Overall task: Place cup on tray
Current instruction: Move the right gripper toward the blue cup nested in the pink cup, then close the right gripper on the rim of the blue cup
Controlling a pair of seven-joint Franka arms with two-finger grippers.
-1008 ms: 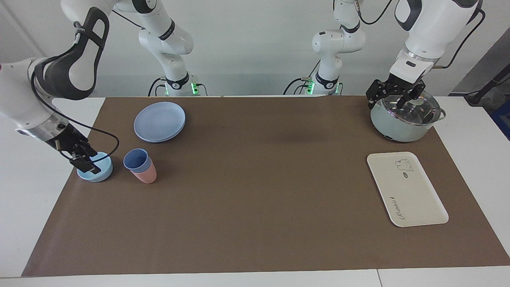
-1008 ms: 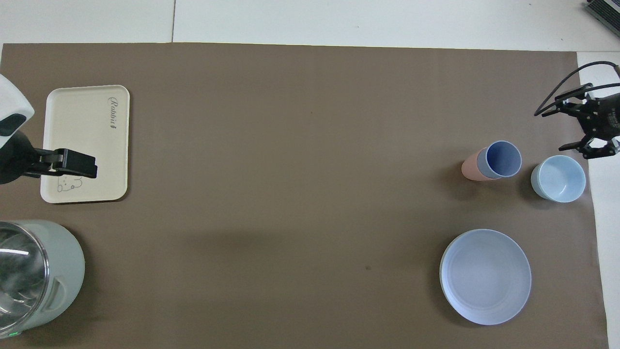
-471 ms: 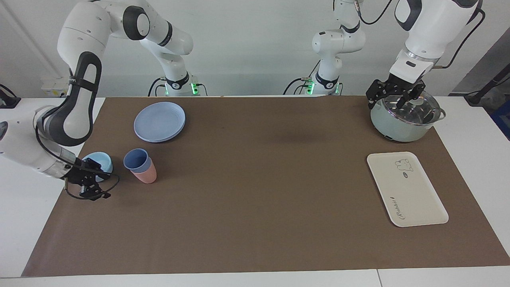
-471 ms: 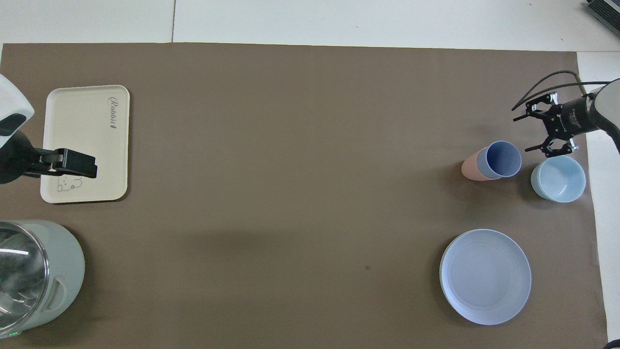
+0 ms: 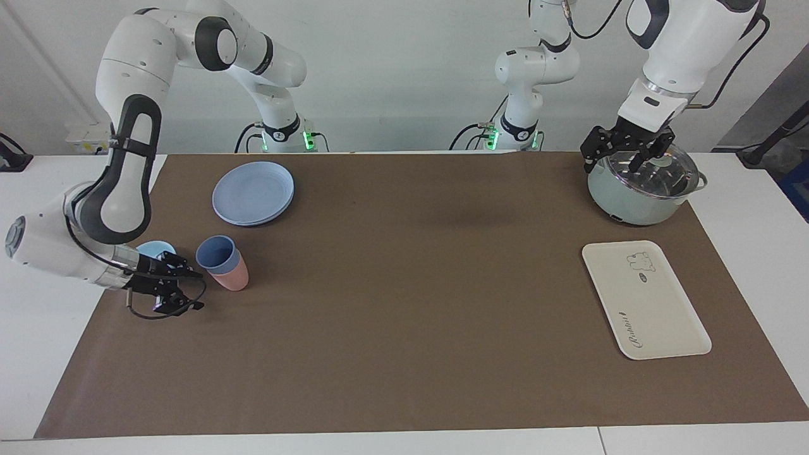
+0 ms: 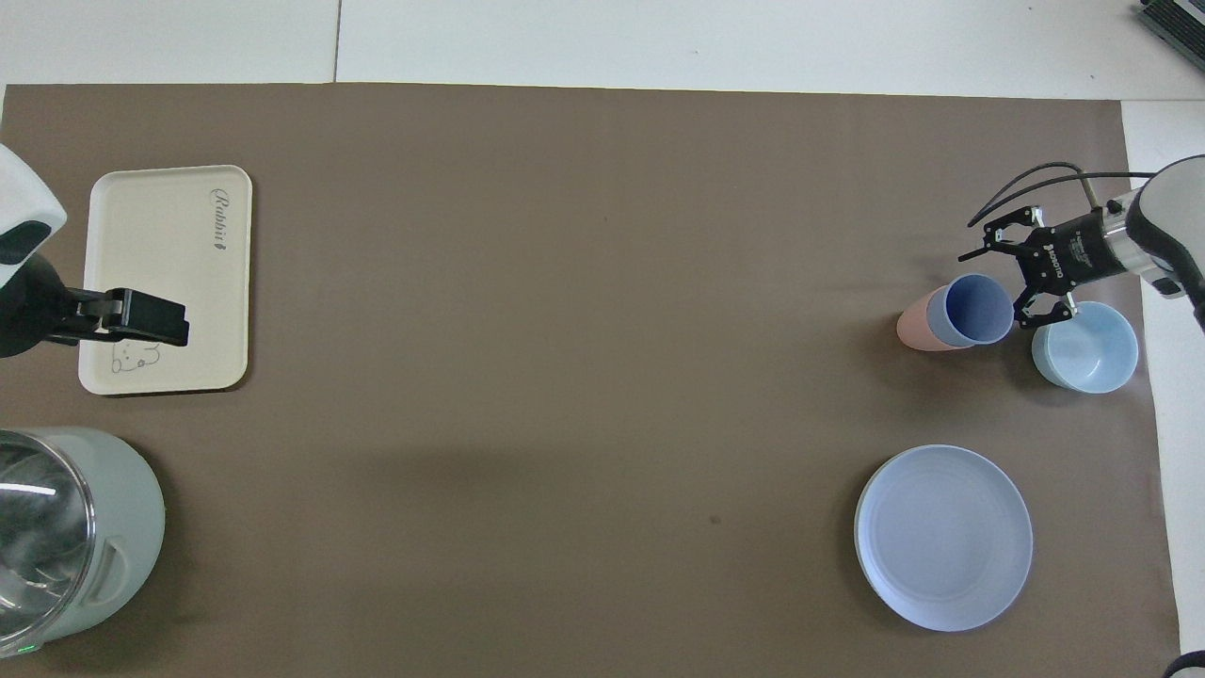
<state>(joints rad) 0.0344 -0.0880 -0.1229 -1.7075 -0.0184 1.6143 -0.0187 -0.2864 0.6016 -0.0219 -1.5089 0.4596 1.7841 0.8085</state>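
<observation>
- A white table (image 5: 38, 354) fills most of both views; a seam (image 6: 337, 42) divides its top into panels along the edge farthest from the robots.
- A plain brown mat (image 5: 404, 316) covers nearly all of the table, leaving white strips bare at both ends and along that edge.
- A pale, plain wall (image 5: 392, 69) rises above the table's edge in the facing view.
- A white socket strip (image 5: 85, 133) sits low on that wall toward the right arm's end.
- A dark grey panel (image 5: 768, 107) slants in toward the left arm's end.
- The light is even and soft, throwing only faint shadows on the mat.
</observation>
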